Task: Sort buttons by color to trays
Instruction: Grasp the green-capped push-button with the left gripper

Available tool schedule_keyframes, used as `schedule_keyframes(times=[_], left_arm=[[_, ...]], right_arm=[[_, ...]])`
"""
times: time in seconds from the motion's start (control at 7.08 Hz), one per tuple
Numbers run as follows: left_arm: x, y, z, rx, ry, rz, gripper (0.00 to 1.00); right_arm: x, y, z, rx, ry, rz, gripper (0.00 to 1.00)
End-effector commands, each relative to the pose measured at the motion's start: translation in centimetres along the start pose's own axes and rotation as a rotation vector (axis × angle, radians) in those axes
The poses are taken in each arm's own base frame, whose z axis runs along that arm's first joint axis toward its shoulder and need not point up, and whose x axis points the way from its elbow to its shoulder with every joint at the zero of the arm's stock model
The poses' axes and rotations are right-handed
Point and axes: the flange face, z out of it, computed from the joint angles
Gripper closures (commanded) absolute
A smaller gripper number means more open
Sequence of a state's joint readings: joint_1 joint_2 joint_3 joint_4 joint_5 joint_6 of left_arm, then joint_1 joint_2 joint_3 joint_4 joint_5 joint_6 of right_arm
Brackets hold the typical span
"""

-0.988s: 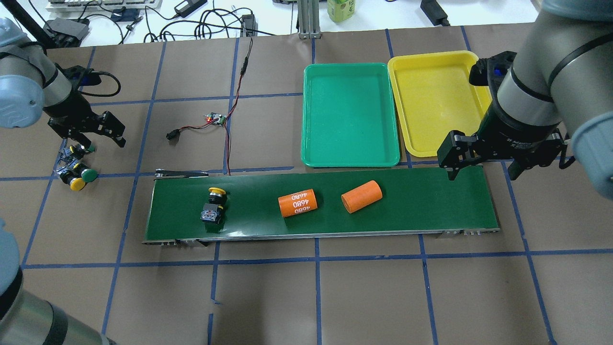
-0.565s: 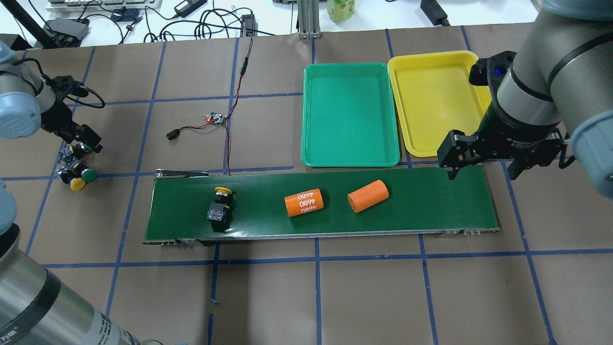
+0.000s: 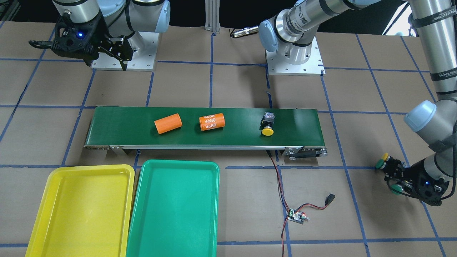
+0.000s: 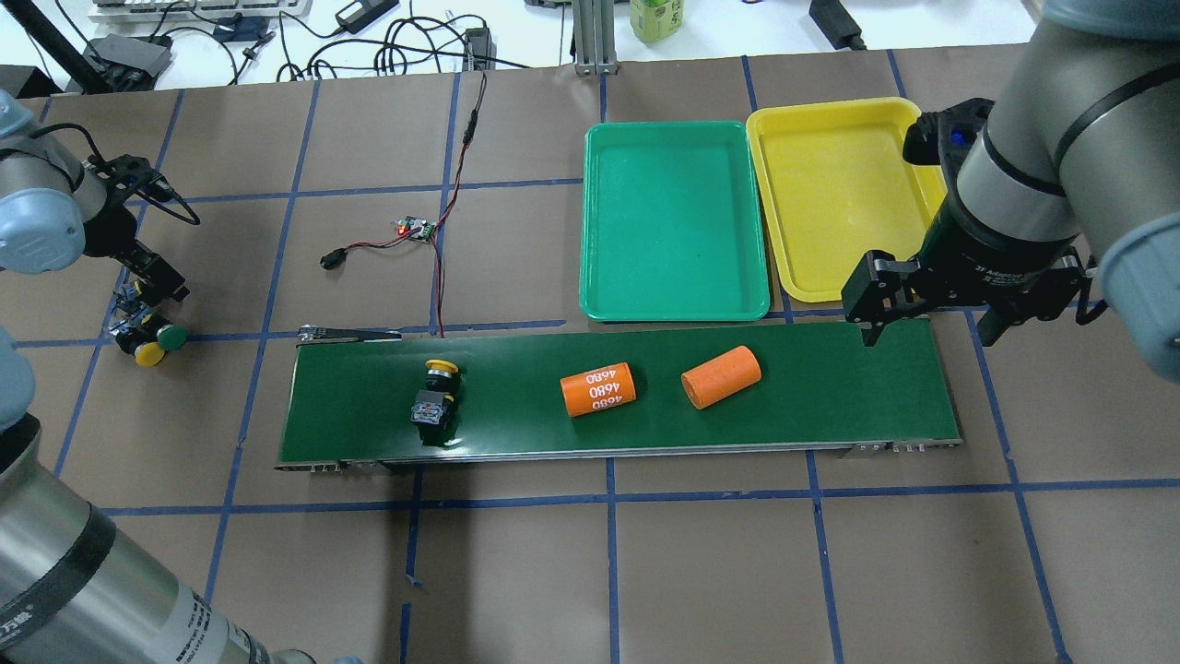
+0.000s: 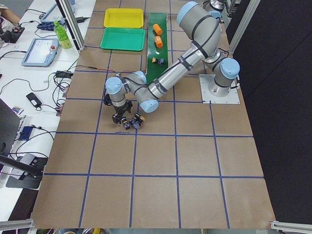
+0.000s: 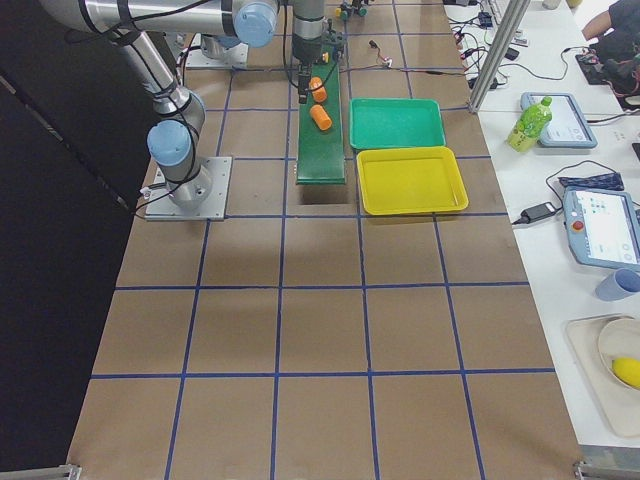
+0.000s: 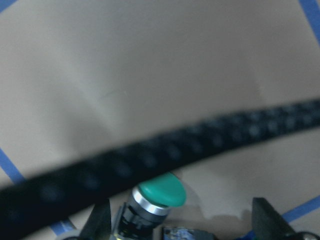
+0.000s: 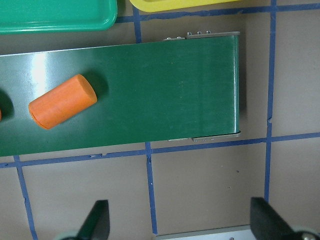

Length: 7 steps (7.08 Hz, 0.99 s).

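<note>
A yellow-capped button (image 4: 435,392) lies on its side on the green belt (image 4: 830,406), left of centre. At the far left of the table sits a cluster of buttons: a yellow cap (image 4: 146,355), a green cap (image 4: 171,337), and another partly hidden under my left gripper (image 4: 152,279). In the left wrist view that gripper (image 7: 180,225) is open, its fingers either side of a green-capped button (image 7: 161,192). My right gripper (image 4: 926,323) hangs open above the belt's right end with nothing in it. The green tray (image 4: 676,221) and yellow tray (image 4: 834,184) lie behind the belt.
Two orange cylinders, one marked 4680 (image 4: 598,389) and one plain (image 4: 721,376), lie on the belt right of the button. A small circuit board (image 4: 417,228) with red and black wires runs to the belt's left end. A black cable (image 7: 150,160) crosses the left wrist view.
The belt has carried the yellow button and both cylinders to the right. My left gripper has swung left and come down over the button cluster. The right arm has not moved.
</note>
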<state>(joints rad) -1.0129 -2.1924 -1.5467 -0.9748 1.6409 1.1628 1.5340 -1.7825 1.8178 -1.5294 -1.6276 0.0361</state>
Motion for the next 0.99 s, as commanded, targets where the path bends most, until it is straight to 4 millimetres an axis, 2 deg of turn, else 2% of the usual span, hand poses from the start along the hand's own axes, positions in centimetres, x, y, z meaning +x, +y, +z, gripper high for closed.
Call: schedule_keyframes(times=[0.0, 0.14, 0.28, 0.42, 0.71, 0.85], left_arm=[[-0.7, 0.8, 1.2, -0.004, 0.009, 0.034, 0.0], [-1.0, 1.0, 1.8, -0.008, 0.015, 0.036, 0.03], [-1.1, 1.0, 2.4, -0.01, 0.017, 0.038, 0.66], [-1.1, 1.0, 2.2, -0.007, 0.014, 0.034, 1.0], [-1.2, 0.7, -0.5, 0.011, -0.019, -0.003, 1.0], [-0.4, -0.7, -2.8, 0.009, -0.017, -0.061, 1.0]], right_arm=[[0.0, 0.0, 0.0, 0.0, 0.0, -0.001, 0.0], [0.0, 0.0, 0.0, 0.0, 0.0, 0.001, 0.0], [0.0, 0.0, 0.0, 0.0, 0.0, 0.002, 0.0], [0.0, 0.0, 0.0, -0.002, 0.0, -0.001, 0.0], [0.0, 0.0, 0.1, -0.003, 0.0, 0.001, 0.0], [0.0, 0.0, 0.1, -0.003, 0.0, 0.004, 0.0]])
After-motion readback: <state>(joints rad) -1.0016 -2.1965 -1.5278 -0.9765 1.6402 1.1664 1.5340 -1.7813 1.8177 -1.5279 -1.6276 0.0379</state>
